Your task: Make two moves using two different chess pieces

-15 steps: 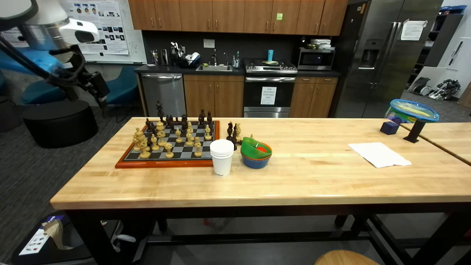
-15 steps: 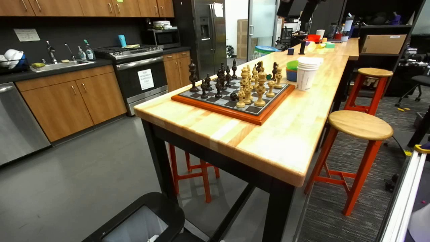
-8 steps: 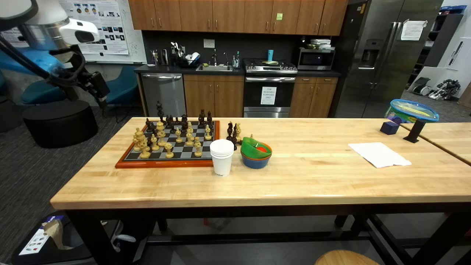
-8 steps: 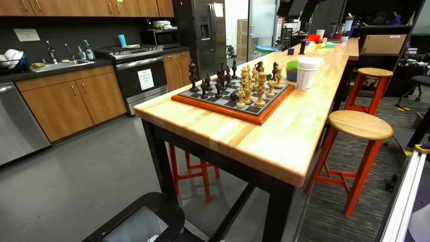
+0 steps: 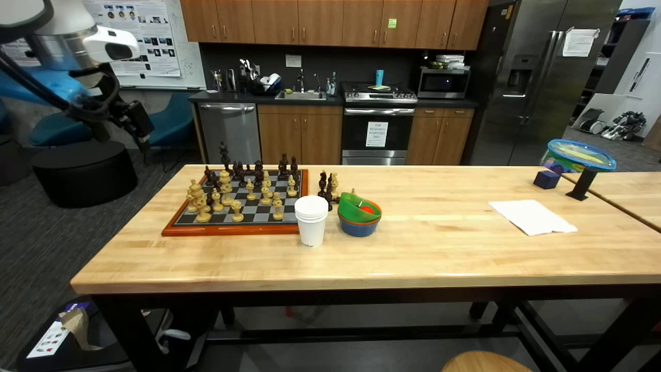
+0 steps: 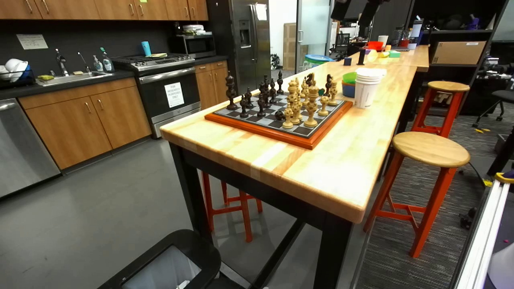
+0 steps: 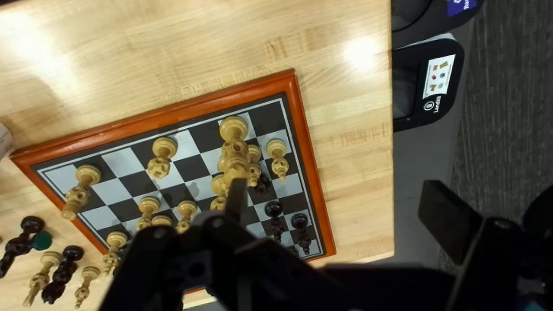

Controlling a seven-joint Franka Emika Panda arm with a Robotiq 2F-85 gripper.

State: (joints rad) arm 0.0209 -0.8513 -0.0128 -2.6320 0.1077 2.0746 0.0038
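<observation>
Gripper (image 7: 335,194): released, fingers (image 7: 447,218) spread wide; hangs at ten o'clock from the centre of the chessboard (image 5: 235,231) in an exterior view.
Pale pieces (image 5: 278,206): on the chessboard, mostly toward six o'clock.
Dark pieces (image 5: 258,173): on the chessboard, mostly toward twelve.
Off-board pieces (image 5: 329,191): dark and pale, just beside it at three o'clock.
Cups (image 5: 312,223): white stack, near four o'clock.

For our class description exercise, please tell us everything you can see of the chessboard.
The chessboard has a raised, glossy reddish-orange frame that looks like varnished wood. Inside, alternating dark and silvery-grey squares are thinly outlined in a pale tone. It lies flat near one end of the wooden table, which supports it from below. Light pieces and dark pieces stand on it, hiding some squares from view.
</observation>
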